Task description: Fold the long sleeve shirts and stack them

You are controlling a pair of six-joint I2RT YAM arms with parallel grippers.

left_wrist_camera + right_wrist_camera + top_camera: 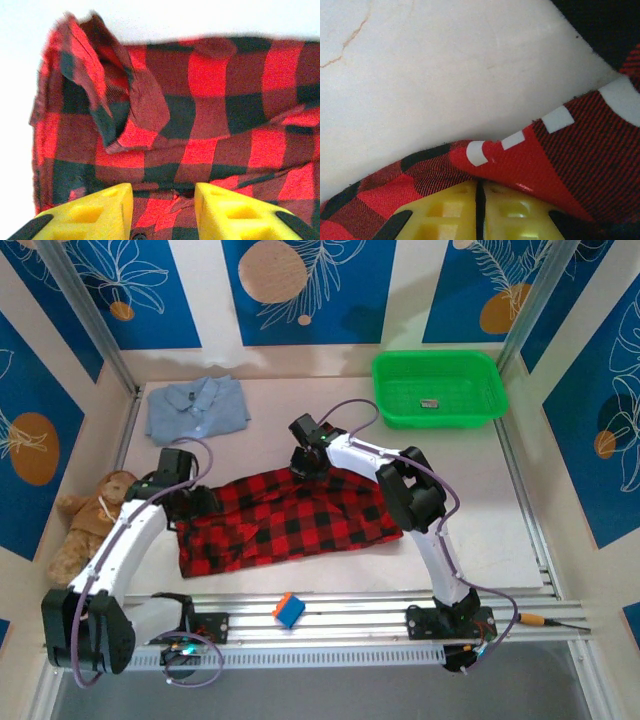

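White table (480, 510) is enclosed by blue-and-white patterned walls (300, 290). A red-and-black checked flannel shirt (285, 520) is spread across the middle of the table, between the two arms. A light blue shirt (197, 408) is laid at the far left corner, well apart from it, and a green basket (438, 388) is set at the far right. A stuffed toy (90, 520) is seen off the table's left edge.

The left gripper (190, 502) is positioned over the flannel's left end; in the left wrist view its yellow fingers (105, 210) are parted, with checked cloth seen between them. The right gripper (303, 465) is placed at the flannel's far edge; its fingers (445, 210) are pressed together, and the edge bearing white patches (512, 140) is pinched at their tips.
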